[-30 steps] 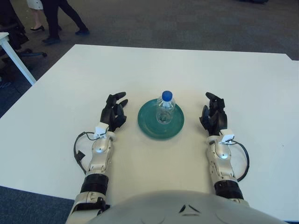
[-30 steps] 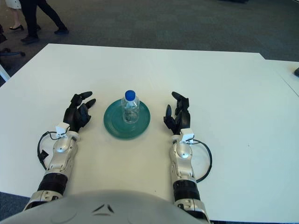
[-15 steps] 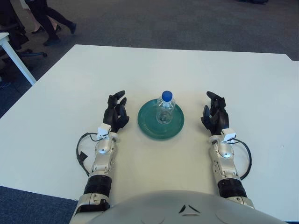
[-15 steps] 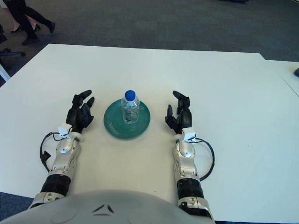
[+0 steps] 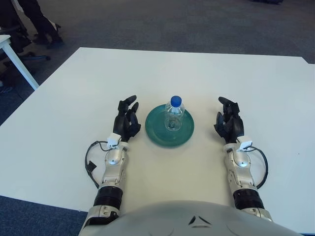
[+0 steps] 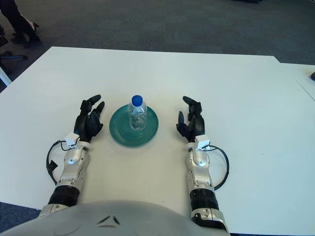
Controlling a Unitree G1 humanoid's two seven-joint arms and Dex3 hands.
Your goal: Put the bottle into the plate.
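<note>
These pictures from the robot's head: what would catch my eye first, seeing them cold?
Probably the clear bottle with its blue cap, standing upright in the green plate at the middle of the white table. Next, the two black-fingered hands flanking the plate: the left hand close beside its left rim, the right hand further off on the other side, both with fingers relaxed and holding nothing.

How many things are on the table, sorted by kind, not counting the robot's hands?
Bottle: 1, upright on the plate
Plate: 1
Total: 2
Left hand shows left of the plate, right hand right of it; both hold nothing.
</note>
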